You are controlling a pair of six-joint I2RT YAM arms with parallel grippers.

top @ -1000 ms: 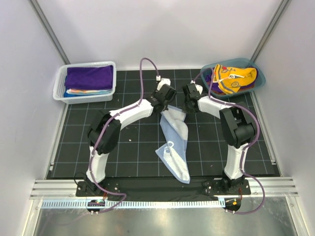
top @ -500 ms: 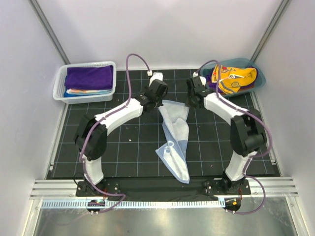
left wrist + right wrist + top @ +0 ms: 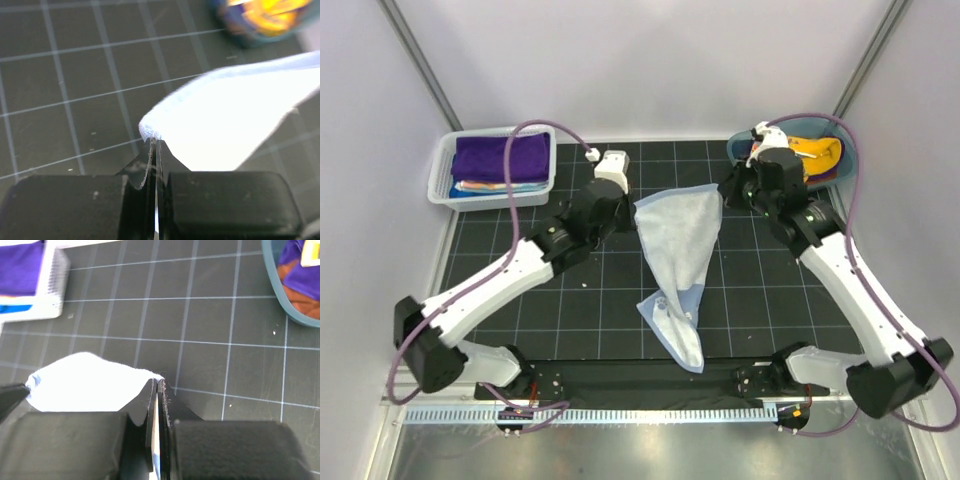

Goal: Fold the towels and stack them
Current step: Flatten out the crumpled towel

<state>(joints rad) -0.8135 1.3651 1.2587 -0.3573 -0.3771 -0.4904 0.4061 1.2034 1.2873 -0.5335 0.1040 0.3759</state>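
A light blue towel (image 3: 678, 240) with white print hangs stretched between my two grippers above the black mat, its lower end trailing on the mat near the front edge. My left gripper (image 3: 633, 205) is shut on its left top corner (image 3: 150, 131). My right gripper (image 3: 723, 192) is shut on its right top corner (image 3: 150, 376). A folded deep purple towel (image 3: 500, 157) lies on top of other folded towels in the white mesh basket (image 3: 440, 185). A yellow-orange and navy towel (image 3: 812, 157) lies crumpled in the teal tub (image 3: 848, 165).
The basket stands at the back left corner of the mat (image 3: 570, 300); the tub stands at the back right corner. White walls with metal posts close in on both sides. A metal rail runs along the near edge.
Both grippers rose and spread apart, left going left and right going right, pulling the light blue towel from a bunched strip into a wide stretched sheet. Both arms extended.
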